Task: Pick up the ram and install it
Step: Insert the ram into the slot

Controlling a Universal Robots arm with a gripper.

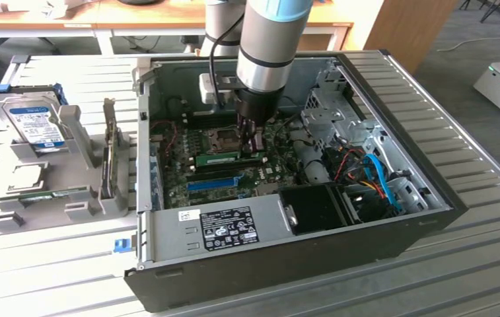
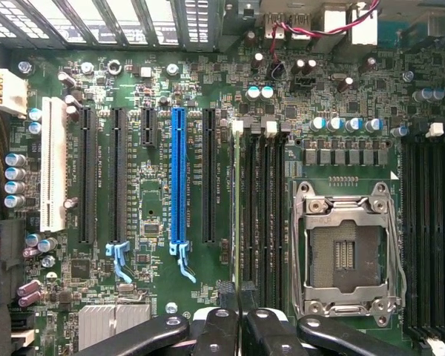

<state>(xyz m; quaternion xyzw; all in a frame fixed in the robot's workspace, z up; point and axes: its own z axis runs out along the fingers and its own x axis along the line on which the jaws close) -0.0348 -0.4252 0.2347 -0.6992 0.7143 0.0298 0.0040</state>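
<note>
The ram (image 2: 236, 208) is a thin green stick seen edge-on. It stands in the memory slot that lies between the CPU socket (image 2: 346, 252) and the long black expansion slots. In the exterior view the ram (image 1: 225, 159) lies as a green strip across the motherboard inside the open computer case (image 1: 426, 218). My gripper (image 2: 238, 298) is shut on one end of the stick, with its black fingers (image 2: 224, 315) pressed to either side. From outside, the arm reaches straight down into the case, and the gripper (image 1: 251, 146) sits at the stick's end towards the exterior view's right.
A bright blue expansion slot (image 2: 178, 178) runs parallel to the ram, a few slots away. More empty black memory slots (image 2: 430, 237) lie beyond the socket. Outside the case, at the exterior view's left, a grey rack (image 1: 73, 198) holds a hard drive (image 1: 34, 125). A black fan shroud (image 1: 320, 208) and cables crowd the case's near corner.
</note>
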